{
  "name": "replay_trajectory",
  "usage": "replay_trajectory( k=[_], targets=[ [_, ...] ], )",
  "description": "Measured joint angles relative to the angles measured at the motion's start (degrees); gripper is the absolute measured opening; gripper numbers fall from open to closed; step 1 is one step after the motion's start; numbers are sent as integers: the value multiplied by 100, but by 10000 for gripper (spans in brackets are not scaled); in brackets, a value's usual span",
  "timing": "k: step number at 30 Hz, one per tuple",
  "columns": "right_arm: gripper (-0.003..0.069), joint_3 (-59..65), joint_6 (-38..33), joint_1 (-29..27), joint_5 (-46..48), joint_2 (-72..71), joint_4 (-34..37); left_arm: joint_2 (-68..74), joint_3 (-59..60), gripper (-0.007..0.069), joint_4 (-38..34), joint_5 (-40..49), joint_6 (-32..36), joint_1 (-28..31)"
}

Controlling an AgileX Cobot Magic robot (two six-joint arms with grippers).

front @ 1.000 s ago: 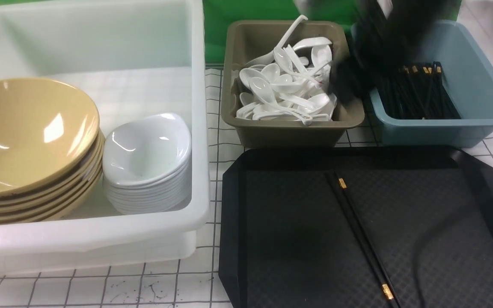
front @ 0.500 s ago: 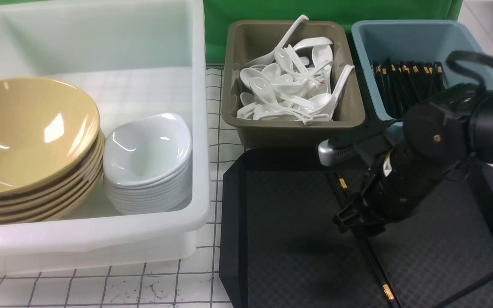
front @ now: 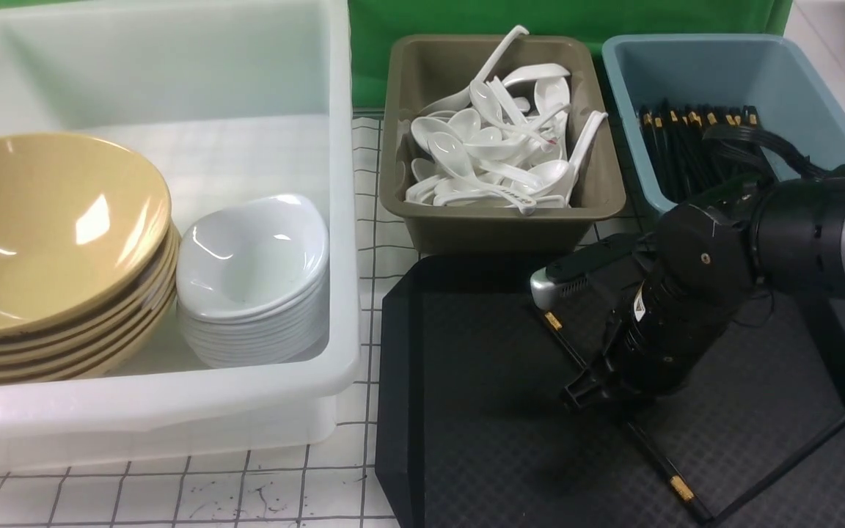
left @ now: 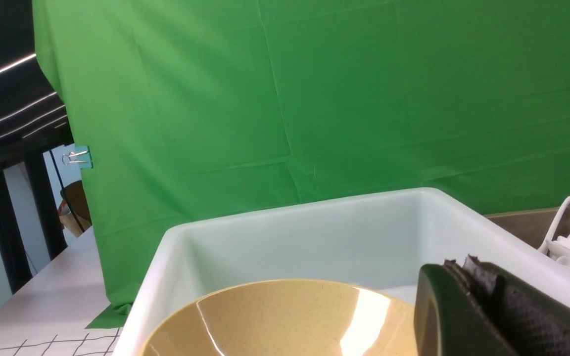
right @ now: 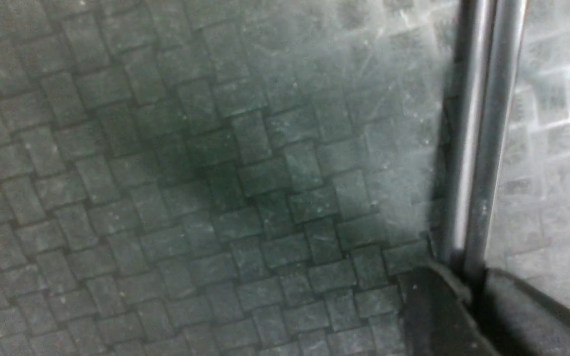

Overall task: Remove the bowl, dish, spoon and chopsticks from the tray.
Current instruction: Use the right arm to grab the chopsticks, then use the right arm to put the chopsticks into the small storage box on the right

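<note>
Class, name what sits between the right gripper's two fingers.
The chopsticks, over the tray, pinched by the right gripper; seen in the right wrist view.

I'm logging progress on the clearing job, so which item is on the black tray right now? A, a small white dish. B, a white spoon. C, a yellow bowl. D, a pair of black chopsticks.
D: only the chopsticks are on the tray, pinched in the right end effector.

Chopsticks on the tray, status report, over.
Right hand shut on the chopsticks, low on the tray. Left hand by the white bin, shut and empty. No obstacle seen around them.
</note>
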Motion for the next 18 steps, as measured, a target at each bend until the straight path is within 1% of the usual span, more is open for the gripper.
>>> replay_trajectory(
  k=[10,18],
  targets=[
    [133,0,-238,0,19,-645,0,0,0,-6,12,-7,0,0],
    [133,0,-238,0,51,-647,7,0,0,-6,12,-8,0,0]
  ],
)
